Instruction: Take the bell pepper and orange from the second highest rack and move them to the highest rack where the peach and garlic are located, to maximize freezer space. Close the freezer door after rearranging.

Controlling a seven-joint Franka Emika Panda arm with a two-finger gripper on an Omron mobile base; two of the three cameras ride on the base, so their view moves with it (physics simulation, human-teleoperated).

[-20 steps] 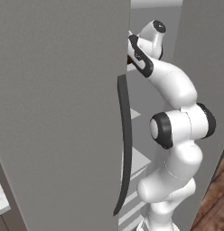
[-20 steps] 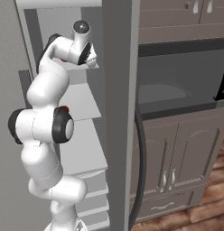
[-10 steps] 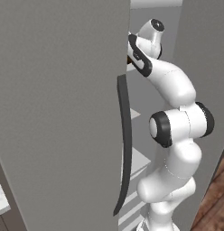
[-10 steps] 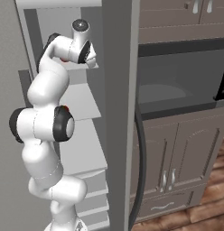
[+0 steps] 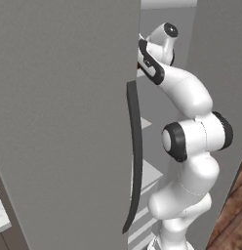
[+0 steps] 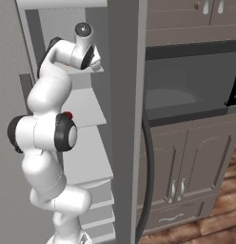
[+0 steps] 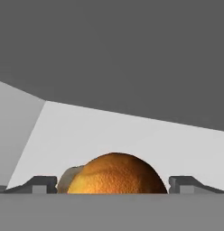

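Note:
The orange point(image 7: 116, 176) lies on a pale shelf point(image 7: 132, 135) of the freezer point(image 6: 67, 19), close in front of the hand. My gripper point(image 7: 114, 185) is open, with a fingertip point(image 7: 39, 184) on either side of the orange and a gap to each. Something pale and rounded point(image 7: 68, 177) peeks out behind the orange's left side; I cannot tell whether it is the garlic. In the right base view the arm reaches up to the highest rack point(image 6: 98, 69). A small red bit point(image 6: 67, 115) shows past the elbow; it may be the bell pepper. The peach is out of view.
The open freezer door point(image 5: 59, 122) with its long black handle point(image 5: 135, 156) stands close on the arm's left. The other grey door point(image 6: 127, 119) with its handle point(image 6: 147, 176) stands on the right. Beyond it are a dark oven point(image 6: 186, 81) and brown cabinets point(image 6: 186, 162).

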